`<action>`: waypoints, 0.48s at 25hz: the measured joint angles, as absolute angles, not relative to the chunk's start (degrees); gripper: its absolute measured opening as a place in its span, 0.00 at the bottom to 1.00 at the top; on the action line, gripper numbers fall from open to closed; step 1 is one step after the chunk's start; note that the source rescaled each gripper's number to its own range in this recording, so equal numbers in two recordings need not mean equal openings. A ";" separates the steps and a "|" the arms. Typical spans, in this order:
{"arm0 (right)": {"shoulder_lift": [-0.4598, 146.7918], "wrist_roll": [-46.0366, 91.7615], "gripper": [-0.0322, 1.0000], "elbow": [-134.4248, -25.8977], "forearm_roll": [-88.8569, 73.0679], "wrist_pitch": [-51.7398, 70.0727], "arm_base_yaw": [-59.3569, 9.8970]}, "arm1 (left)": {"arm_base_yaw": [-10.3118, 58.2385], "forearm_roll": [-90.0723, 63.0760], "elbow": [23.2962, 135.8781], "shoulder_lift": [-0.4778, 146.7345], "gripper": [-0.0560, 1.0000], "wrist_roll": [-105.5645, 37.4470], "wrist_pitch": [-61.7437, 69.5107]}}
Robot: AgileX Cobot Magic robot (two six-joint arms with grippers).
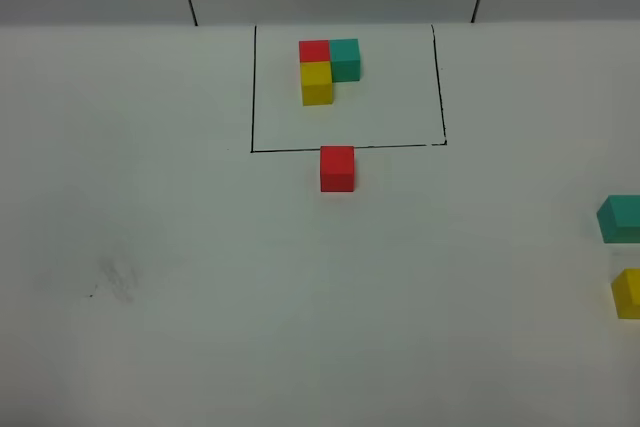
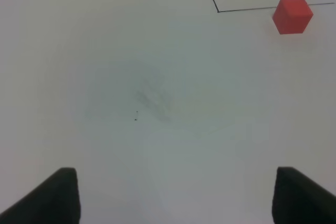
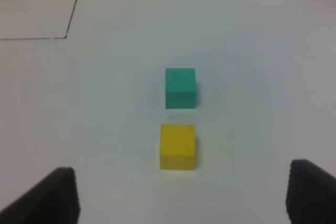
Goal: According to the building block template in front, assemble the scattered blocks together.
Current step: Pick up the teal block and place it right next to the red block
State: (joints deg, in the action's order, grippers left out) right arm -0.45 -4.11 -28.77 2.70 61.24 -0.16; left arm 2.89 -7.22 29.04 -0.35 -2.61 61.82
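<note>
My left claw (image 2: 178, 200): spread wide, empty, over the table (image 1: 200, 297). My right claw (image 3: 181, 200): spread wide, empty. The yellow cube (image 3: 177, 147) lies just ahead of it, the teal cube (image 3: 180, 87) just beyond. High view: template (image 1: 328, 69) inside black frame (image 1: 253, 87). Red cube (image 1: 337, 168) at template's 6 o'clock, on the frame's near line. Teal and yellow well apart, at red's 4 o'clock.
</note>
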 joint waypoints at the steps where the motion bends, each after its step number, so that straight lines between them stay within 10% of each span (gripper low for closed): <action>1: -0.45 -4.11 0.65 -28.77 2.70 61.24 -0.16 | 2.89 -7.22 29.04 -0.35 0.68 -2.61 61.82; 12: 10.45 -4.11 0.75 -34.38 2.37 68.90 -0.16 | 2.89 -7.22 29.04 -0.35 0.68 -2.61 61.82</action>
State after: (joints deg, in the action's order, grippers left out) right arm 10.45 -4.11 -34.38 2.37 68.90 -0.16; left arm 2.89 -7.22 29.04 -0.35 -2.61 61.82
